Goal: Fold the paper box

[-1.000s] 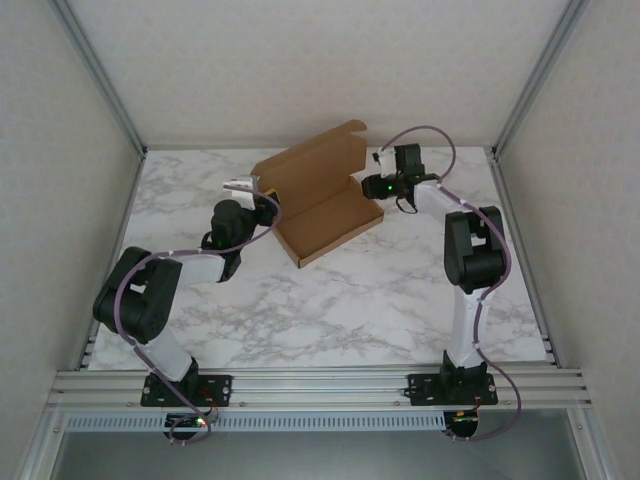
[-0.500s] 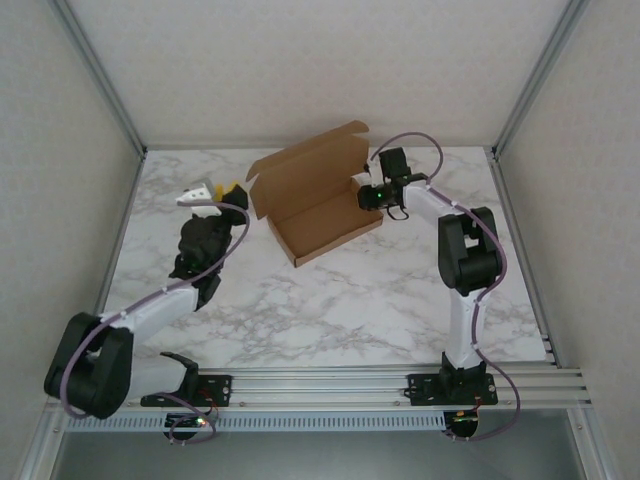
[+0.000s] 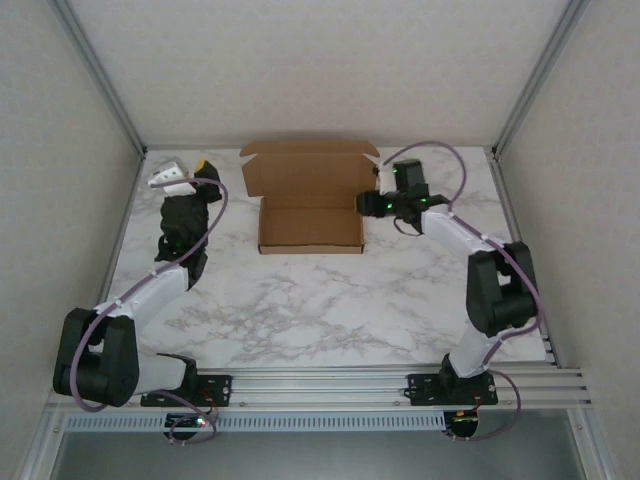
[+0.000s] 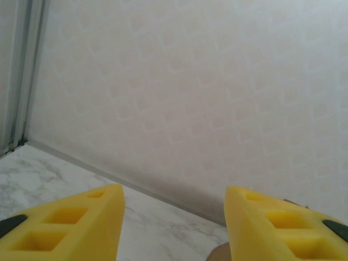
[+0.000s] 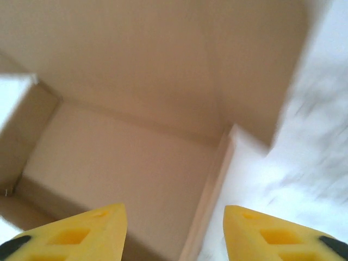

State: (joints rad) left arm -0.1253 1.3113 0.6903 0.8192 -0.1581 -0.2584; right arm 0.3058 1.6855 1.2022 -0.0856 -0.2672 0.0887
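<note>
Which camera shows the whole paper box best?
Top external: the whole paper box sits open, lid raised. The right wrist view shows its inside, close and blurred; the left wrist view catches perhaps a brown sliver.

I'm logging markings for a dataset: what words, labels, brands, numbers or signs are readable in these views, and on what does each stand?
There is no readable text in these views.
The paper box is plain brown and unmarked on the faces shown.
The marble table and the back wall carry no print either.
</note>
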